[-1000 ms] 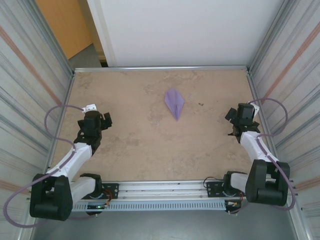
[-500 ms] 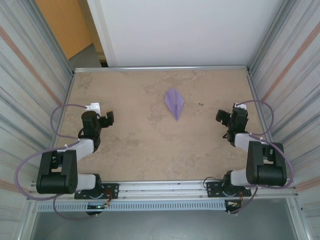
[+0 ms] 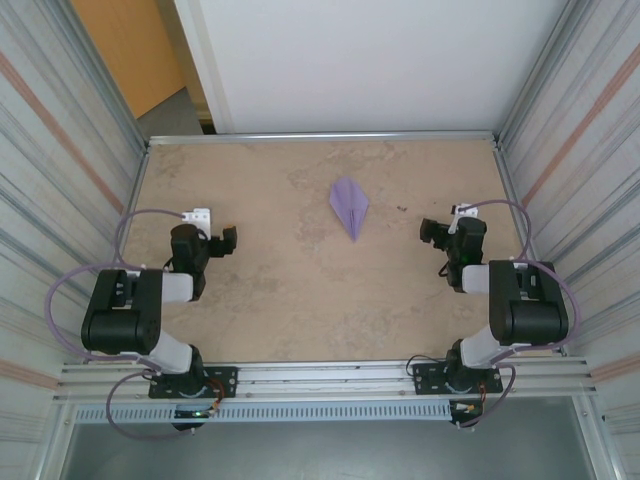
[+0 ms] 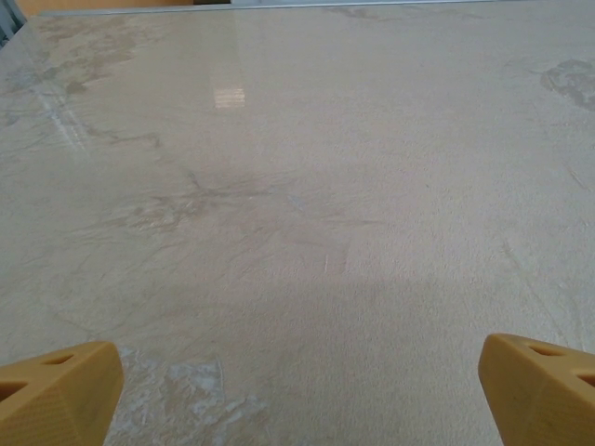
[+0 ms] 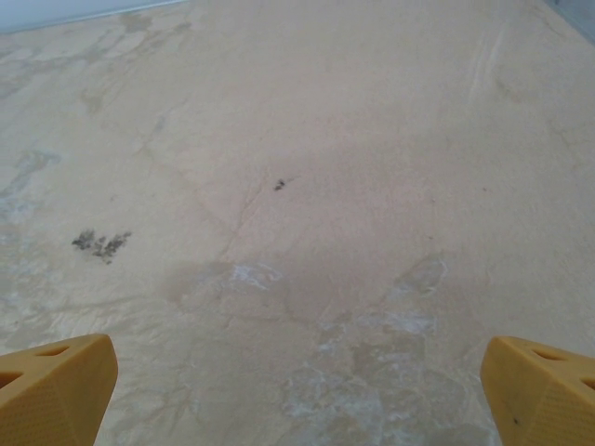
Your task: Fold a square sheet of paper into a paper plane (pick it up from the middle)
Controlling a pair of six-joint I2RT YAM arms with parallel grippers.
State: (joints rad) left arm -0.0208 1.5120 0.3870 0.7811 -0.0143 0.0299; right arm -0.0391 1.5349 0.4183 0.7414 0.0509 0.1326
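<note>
Resting on mottled table (image 3: 270,310), pointed lilac paper plane (image 3: 349,205)

Surface: a beige, marbled, stone-look tabletop (image 4: 297,186) is seen stretching away ahead of the left gripper (image 4: 297,395).
Left gripper: its jaws are spread wide, and tabletop is seen between them.
Fingertips: two orange-yellow, ribbed plastic fingertips (image 4: 56,390) are seen well apart, one at each side of the gripper.
Glare: a pale square reflection (image 4: 229,96) is seen far ahead of the gripper, to its left.
Stain: a darker grey blotch (image 4: 567,84) is seen far ahead of the gripper, to its right.
</note>
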